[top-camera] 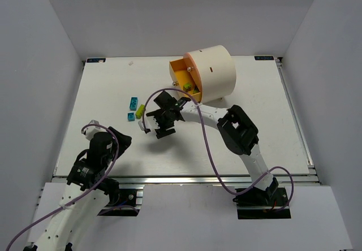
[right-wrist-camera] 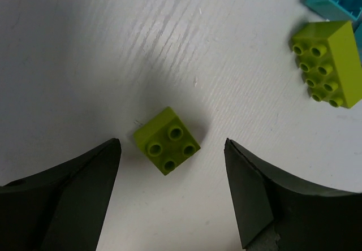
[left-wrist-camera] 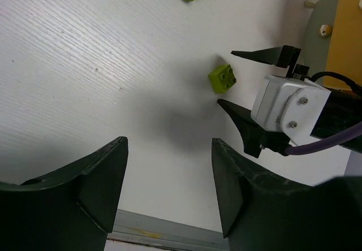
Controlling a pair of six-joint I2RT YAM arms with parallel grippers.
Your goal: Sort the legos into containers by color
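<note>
Two sets of fingers point(right-wrist-camera: 68, 200) gape empty: from above, my right gripper point(top-camera: 160, 121) hangs near the cream-white cylindrical drum point(top-camera: 218, 70); left wrist, my left gripper point(left-wrist-camera: 169, 143) idles; right wrist, a lime-green four-stud plastic brick point(right-wrist-camera: 168, 140), surely light and rigid, lies on the white tabletop point(right-wrist-camera: 85, 36) between the right fingers, so I'd pinch its flat sides.

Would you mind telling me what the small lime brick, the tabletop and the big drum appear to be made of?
The small lime brick: moulded plastic, smooth with a slight sheen and crisp round studs. The tabletop: probably white laminate or painted wood, judging by its fine grain lines. The drum: unclear, perhaps matte cream card or plastic.
</note>
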